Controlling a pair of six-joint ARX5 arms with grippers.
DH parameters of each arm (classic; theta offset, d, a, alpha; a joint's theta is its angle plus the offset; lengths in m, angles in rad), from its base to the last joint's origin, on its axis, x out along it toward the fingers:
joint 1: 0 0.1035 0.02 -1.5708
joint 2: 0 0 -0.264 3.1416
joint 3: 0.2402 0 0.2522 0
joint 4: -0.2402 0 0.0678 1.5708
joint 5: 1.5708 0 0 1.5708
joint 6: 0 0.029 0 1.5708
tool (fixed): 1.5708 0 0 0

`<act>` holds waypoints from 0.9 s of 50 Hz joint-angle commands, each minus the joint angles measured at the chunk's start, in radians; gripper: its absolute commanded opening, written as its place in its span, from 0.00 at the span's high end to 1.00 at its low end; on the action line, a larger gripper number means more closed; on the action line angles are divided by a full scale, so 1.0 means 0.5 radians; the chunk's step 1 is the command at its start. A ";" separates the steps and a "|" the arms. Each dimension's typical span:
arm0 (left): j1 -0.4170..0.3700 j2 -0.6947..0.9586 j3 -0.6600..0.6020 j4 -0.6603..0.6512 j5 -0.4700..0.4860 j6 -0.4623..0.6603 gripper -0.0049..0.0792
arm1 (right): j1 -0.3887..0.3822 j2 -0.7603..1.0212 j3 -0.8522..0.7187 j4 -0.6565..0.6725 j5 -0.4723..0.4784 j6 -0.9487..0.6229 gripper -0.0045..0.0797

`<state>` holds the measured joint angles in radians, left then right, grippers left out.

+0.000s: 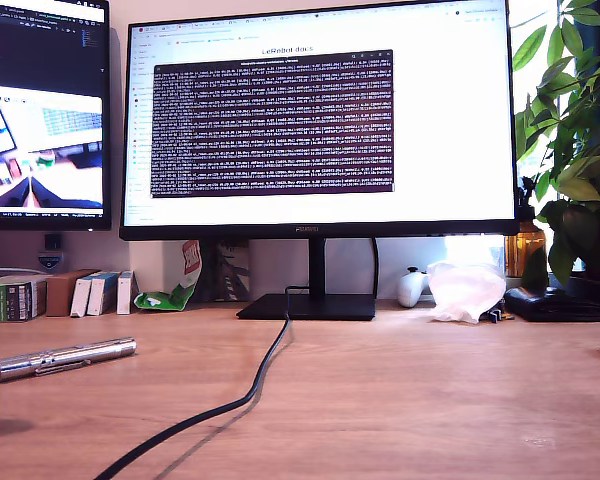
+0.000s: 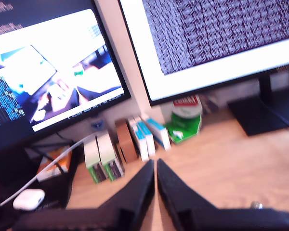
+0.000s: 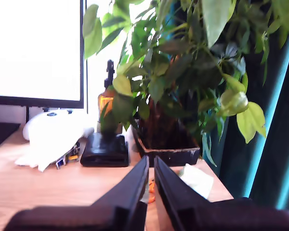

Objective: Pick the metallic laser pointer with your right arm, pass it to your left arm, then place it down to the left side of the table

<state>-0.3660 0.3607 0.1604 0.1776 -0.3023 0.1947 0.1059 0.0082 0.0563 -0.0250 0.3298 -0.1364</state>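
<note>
Looking across the table (image 1: 400, 400), I see the metallic laser pointer (image 1: 65, 357) lying flat near the exterior view's left edge, apart from the black cable (image 1: 250, 390) that snakes past it. Neither of my arms shows in that view. My first gripper (image 2: 155, 166) has its jaws together on nothing, aimed toward the small boxes (image 2: 130, 144) under the monitors; my second gripper (image 3: 151, 163) is likewise closed and empty, facing the potted plant (image 3: 168, 96).

The pointer's long axis runs nearly side to side in the exterior view, its narrower end toward the cable and raised slightly, the other end at the view's left edge. Its clip sits underneath.

Risks, as I judge them: a round shiny barrel could roll or slip from a pinch, and an arm sweeping in low could snag the cable and drag it into the pointer
</note>
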 commanded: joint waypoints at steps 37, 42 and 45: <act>-0.007 -0.746 -0.244 -0.735 -0.027 -0.336 0.97 | -0.006 -0.012 -0.103 -0.286 0.040 0.189 0.95; -0.007 -0.746 -0.244 -0.740 -0.024 -0.488 0.97 | -0.006 -0.012 -0.102 -0.282 0.037 0.205 0.95; -0.007 -0.746 -0.244 -0.785 -0.021 -0.597 0.97 | -0.005 -0.012 -0.102 -0.282 0.037 0.206 0.95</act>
<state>-0.3668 -0.0036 0.0513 -0.2081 -0.3145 -0.0299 0.1062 0.0082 0.0181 -0.1753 0.3492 -0.0444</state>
